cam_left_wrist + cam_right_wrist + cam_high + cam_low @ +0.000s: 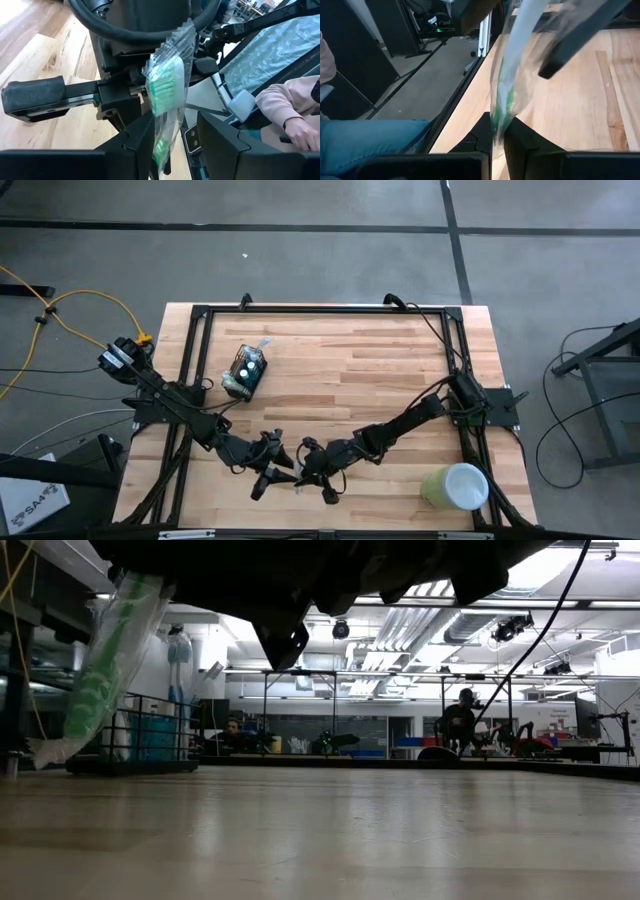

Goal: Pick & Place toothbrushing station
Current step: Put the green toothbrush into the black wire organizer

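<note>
Right end effector (498, 136) is grasping a wrapped toothbrush (507, 90) at lower centre; left end effector (175, 135) is standing released around it.

In the low view, both arms are reduced to a dark mass cut off by the upper edge. The wrapped toothbrush (167, 95) is cut off at the bottom of the left wrist view, and its lower end is hidden between the fingers (132, 142). From above, the contents of the toothbrushing station (246, 371) are too small to tell apart. A person's sleeve (285, 102), possibly pink, is cropped at the picture's edge.
</note>
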